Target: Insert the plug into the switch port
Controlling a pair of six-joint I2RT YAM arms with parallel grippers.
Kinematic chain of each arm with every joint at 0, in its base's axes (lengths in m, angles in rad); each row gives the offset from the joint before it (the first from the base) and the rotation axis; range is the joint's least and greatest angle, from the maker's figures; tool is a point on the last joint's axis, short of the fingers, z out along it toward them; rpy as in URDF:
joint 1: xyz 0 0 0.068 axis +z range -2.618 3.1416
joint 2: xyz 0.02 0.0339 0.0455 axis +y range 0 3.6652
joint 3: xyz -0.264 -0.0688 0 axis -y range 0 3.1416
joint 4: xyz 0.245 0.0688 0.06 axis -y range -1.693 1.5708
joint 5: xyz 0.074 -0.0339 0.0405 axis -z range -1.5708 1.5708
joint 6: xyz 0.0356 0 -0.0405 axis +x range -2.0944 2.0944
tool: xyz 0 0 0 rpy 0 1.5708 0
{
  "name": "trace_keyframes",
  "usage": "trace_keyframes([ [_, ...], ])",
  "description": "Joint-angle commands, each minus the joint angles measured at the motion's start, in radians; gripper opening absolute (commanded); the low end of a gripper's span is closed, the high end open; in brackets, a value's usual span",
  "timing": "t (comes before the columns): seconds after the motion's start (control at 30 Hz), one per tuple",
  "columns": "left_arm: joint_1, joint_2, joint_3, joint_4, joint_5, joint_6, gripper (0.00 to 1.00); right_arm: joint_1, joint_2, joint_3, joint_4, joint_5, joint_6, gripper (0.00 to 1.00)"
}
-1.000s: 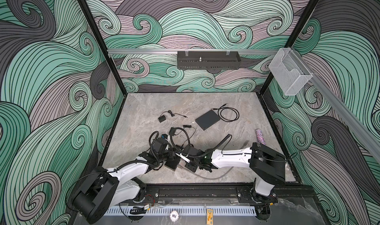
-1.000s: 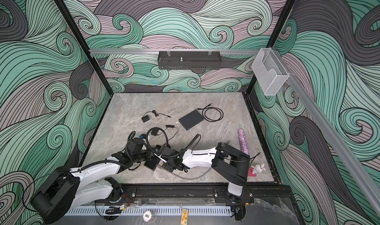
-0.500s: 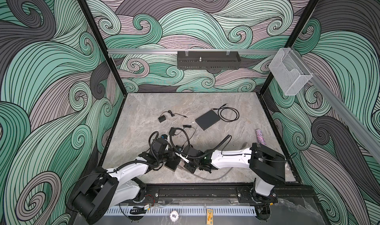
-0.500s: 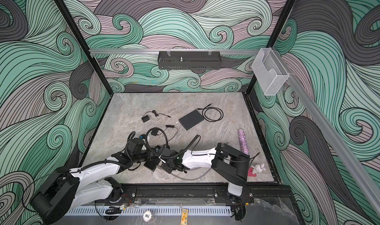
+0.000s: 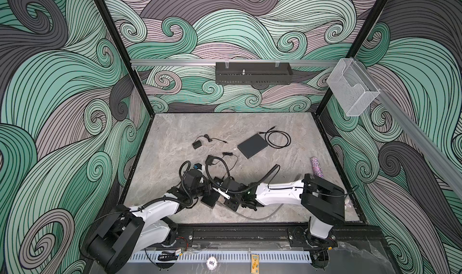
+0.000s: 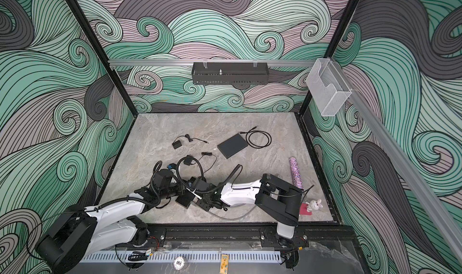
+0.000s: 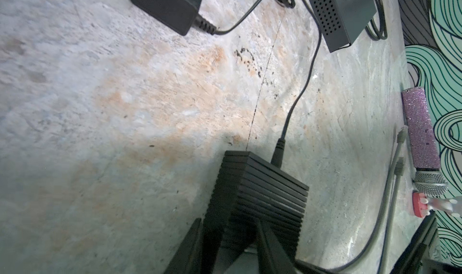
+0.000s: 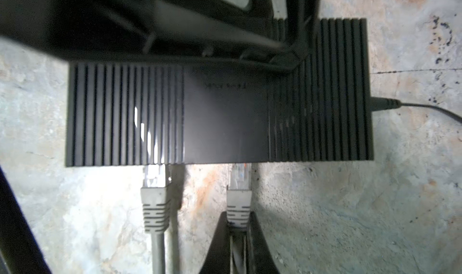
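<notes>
The switch (image 8: pixel 220 110) is a narrow black ribbed box lying low at the front of the table (image 5: pixel 211 199) (image 6: pixel 185 200). My left gripper (image 7: pixel 230 226) straddles its far long edge, with one finger (image 8: pixel 292 35) lying across the ribbed top. One grey plug (image 8: pixel 153 185) sits in a port on the near side. My right gripper (image 8: pixel 237 217) is shut on the boot of a second grey plug (image 8: pixel 238 197). That plug's clear tip meets the switch port at the front edge; its depth is hidden. A black power lead (image 8: pixel 382 102) enters the switch's end.
A wider dark-grey perforated box (image 5: pixel 252 145) with a coiled black cable (image 5: pixel 278 139) lies mid-table. A small power adapter (image 5: pixel 197 144) is left of it. A glittery microphone (image 5: pixel 317 167) and a bunny toy (image 6: pixel 315 205) lie by the right wall. Grey cable (image 5: pixel 262 216) trails along the front.
My left gripper's jaws have drawn in on the switch. Neither arm nor the switch has visibly shifted in the top views.
</notes>
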Motion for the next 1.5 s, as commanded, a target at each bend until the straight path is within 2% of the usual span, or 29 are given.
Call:
trace_keyframes([
  [0.0,-0.033,0.070,-0.053,-0.098,0.162,-0.032,0.34,0.000,-0.015,0.042,0.222,0.005,-0.047,0.00],
  [0.27,-0.044,0.138,-0.056,-0.050,0.182,-0.038,0.32,-0.015,-0.016,0.068,0.228,-0.004,-0.100,0.00],
  [0.63,-0.063,0.121,-0.077,-0.046,0.187,-0.053,0.32,-0.049,-0.004,0.118,0.233,0.018,-0.134,0.00],
  [0.87,-0.070,0.154,-0.078,-0.027,0.193,-0.056,0.32,-0.077,0.055,0.185,0.253,0.011,-0.159,0.00],
  [1.1,-0.073,0.155,-0.081,-0.021,0.190,-0.060,0.32,-0.085,0.033,0.246,0.236,0.003,-0.183,0.00],
  [1.2,-0.074,0.158,-0.079,-0.020,0.190,-0.057,0.32,-0.090,0.061,0.242,0.250,-0.046,-0.181,0.00],
  [1.3,-0.076,0.161,-0.078,-0.018,0.191,-0.053,0.32,-0.098,0.077,0.248,0.243,-0.165,-0.206,0.00],
  [1.4,-0.076,0.163,-0.076,-0.015,0.196,-0.049,0.32,-0.107,0.046,0.212,0.291,-0.254,-0.285,0.00],
  [1.47,-0.077,0.163,-0.075,-0.013,0.200,-0.045,0.32,-0.114,0.031,0.200,0.294,-0.264,-0.348,0.00],
])
